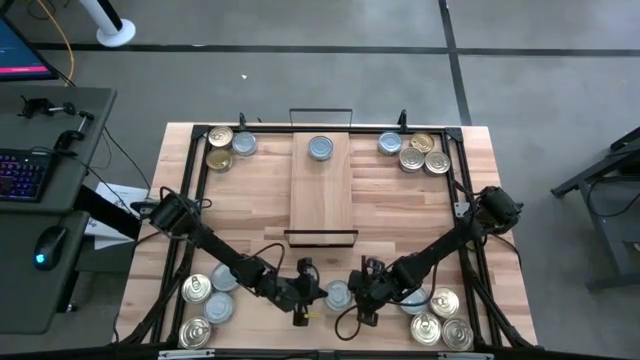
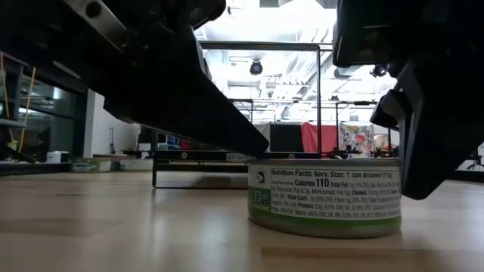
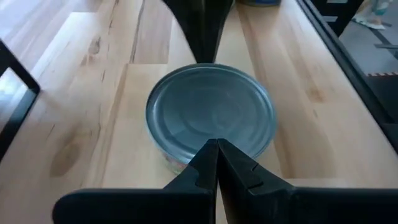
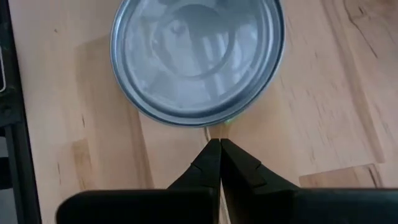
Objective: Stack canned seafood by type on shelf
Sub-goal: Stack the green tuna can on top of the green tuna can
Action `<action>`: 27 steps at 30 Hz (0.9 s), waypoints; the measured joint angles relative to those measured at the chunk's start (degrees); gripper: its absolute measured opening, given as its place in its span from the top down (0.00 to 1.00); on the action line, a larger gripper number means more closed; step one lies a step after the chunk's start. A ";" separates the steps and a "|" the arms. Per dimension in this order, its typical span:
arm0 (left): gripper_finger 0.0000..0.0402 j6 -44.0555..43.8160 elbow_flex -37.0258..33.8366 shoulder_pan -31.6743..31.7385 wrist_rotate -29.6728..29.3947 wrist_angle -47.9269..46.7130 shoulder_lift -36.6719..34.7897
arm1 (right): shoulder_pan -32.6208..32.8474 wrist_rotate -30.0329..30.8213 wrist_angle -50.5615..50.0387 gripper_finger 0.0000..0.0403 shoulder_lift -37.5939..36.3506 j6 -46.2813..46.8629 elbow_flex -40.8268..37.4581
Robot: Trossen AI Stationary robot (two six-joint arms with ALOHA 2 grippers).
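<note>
One silver-blue-topped tin (image 1: 338, 294) with a green-and-white label (image 2: 325, 198) stands upright on the tabletop near the front edge, between my two grippers. My left gripper (image 3: 216, 148) is shut at the tin's left side. My right gripper (image 4: 219, 144) is shut at its right side. The shelf (image 1: 321, 195), a light-wood plank with black wire ends, lies in the middle of the table. It carries one silver-blue tin (image 1: 321, 149) near its far end. My left gripper comes in slanting down from the table's left. Its shut fingertips (image 2: 265, 149) meet the tin's top rim (image 3: 186, 155) on the left side. The tin stands flat on the table. My right gripper points steeply down beside the tin's right wall (image 2: 395, 189); I cannot tell whether it touches.
Groups of gold and silver-blue tins sit at the far left (image 1: 230, 145), far right (image 1: 415, 152), near left (image 1: 207, 300) and near right (image 1: 440, 318). A black frame (image 1: 200, 180) runs along the table's sides. A desk with a keyboard (image 1: 22, 175) stands to the left.
</note>
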 joint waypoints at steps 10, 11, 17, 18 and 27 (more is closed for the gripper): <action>1.00 -0.04 0.07 -0.50 1.07 -3.96 -0.31 | 0.15 -0.23 1.05 1.00 -0.11 -1.97 3.81; 1.00 -0.04 0.07 -0.50 1.07 -4.11 -0.31 | 0.19 -0.48 1.07 1.00 -0.12 -2.50 4.44; 1.00 -0.13 0.00 -0.41 1.31 -4.79 -0.16 | -0.01 0.06 2.03 1.00 -0.31 -5.11 7.57; 1.00 -0.13 0.00 -0.41 1.36 -4.78 -0.08 | -0.07 0.15 2.03 1.00 -0.33 -5.53 7.91; 1.00 -2.97 -0.07 -0.54 1.45 -5.56 -0.02 | -0.15 1.81 4.74 1.00 -0.31 -6.24 9.20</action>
